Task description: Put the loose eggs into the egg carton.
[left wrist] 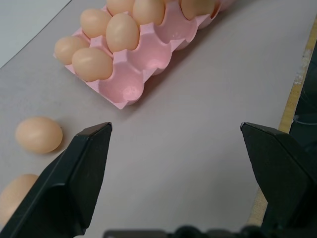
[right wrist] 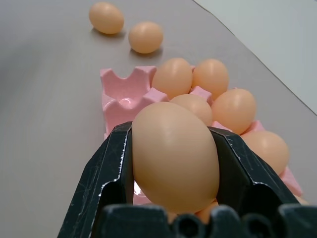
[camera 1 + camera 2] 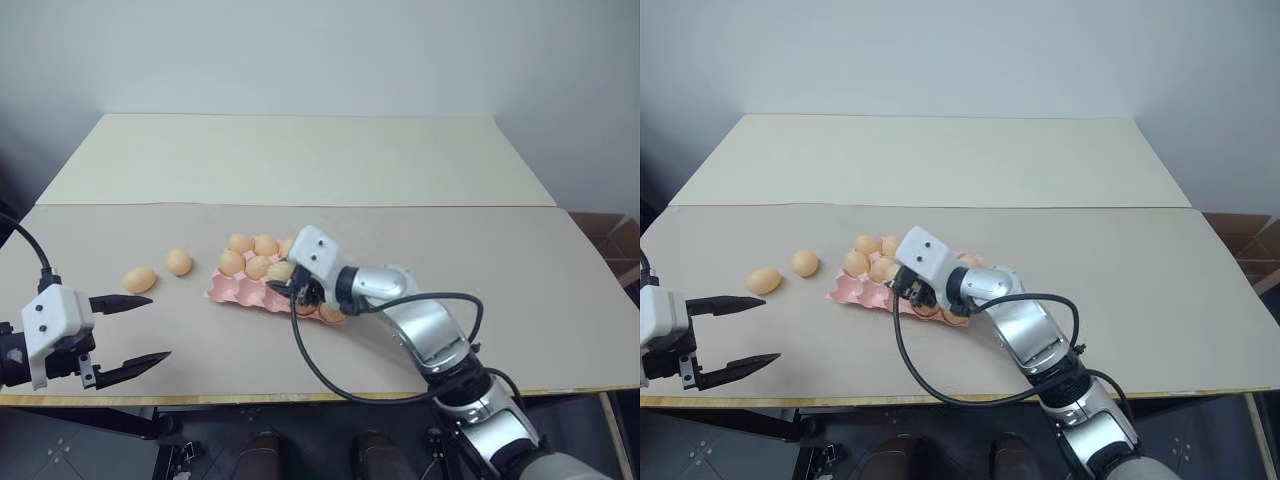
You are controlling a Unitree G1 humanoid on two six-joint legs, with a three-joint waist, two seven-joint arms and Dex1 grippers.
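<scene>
Head pair high above the counter (image 3: 300, 170), facing forward and down, sharing the egg carton (image 3: 232, 291) and both arms. Left wrist view low and close, looking between wide-apart fingers (image 1: 74, 183) at the carton's end. Right wrist view closest, along fingers (image 2: 106, 183) clamping one egg (image 2: 174, 156), carton beyond.

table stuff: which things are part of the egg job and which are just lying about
Part of the job:
- egg carton
- two loose eggs on the table
- egg held in the right gripper
- open left gripper

Just lying about:
- table alone; no other loose items visible
</scene>
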